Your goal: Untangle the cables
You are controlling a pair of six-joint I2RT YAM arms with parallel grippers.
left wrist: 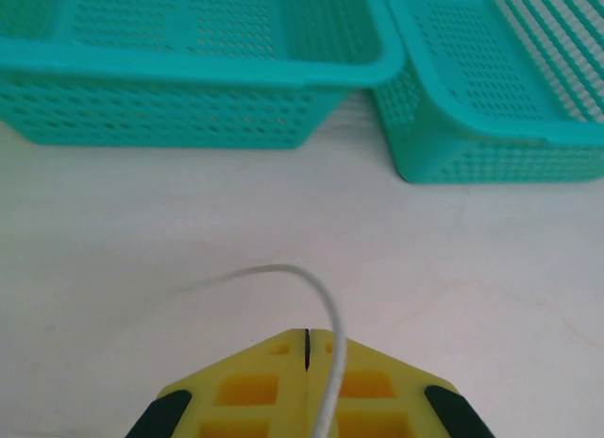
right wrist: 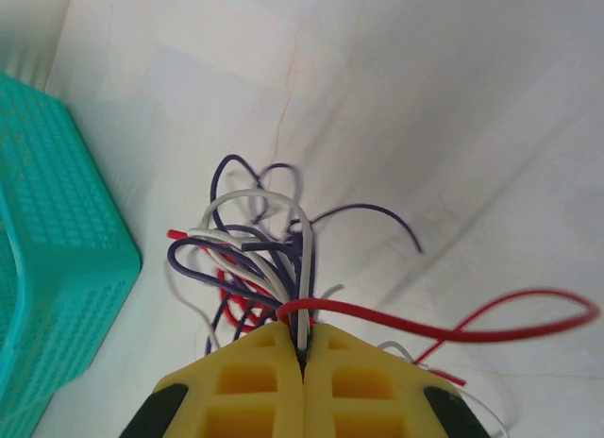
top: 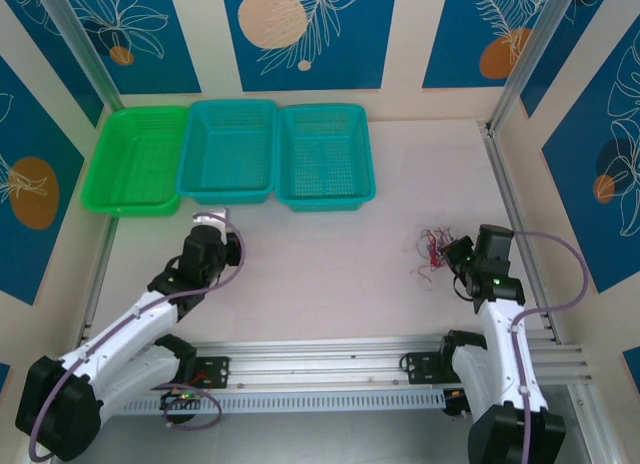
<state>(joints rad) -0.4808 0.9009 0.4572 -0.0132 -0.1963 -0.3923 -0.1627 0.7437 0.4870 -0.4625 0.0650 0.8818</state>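
The cables [top: 432,246] form a small tangle of whitish, dark and red wires on the table at the right. My right gripper [top: 447,254] is shut on them. In the right wrist view a white cable [right wrist: 255,196] and dark cables [right wrist: 368,210] run into the slit of the right gripper [right wrist: 303,336], and a red cable [right wrist: 425,329] loops across its tips. My left gripper [top: 220,223] sits near the middle basket with its jaws shut. In the left wrist view one white cable [left wrist: 321,296] arcs in the air above the table and lies over the right finger of the left gripper [left wrist: 308,336], beside the slit.
Three baskets stand in a row at the back: a green one [top: 110,134], a teal one [top: 232,104] and another teal one [top: 325,110]. Two teal baskets [left wrist: 189,75] [left wrist: 491,126] are just ahead of the left gripper. A teal basket [right wrist: 57,221] lies left of the right gripper.
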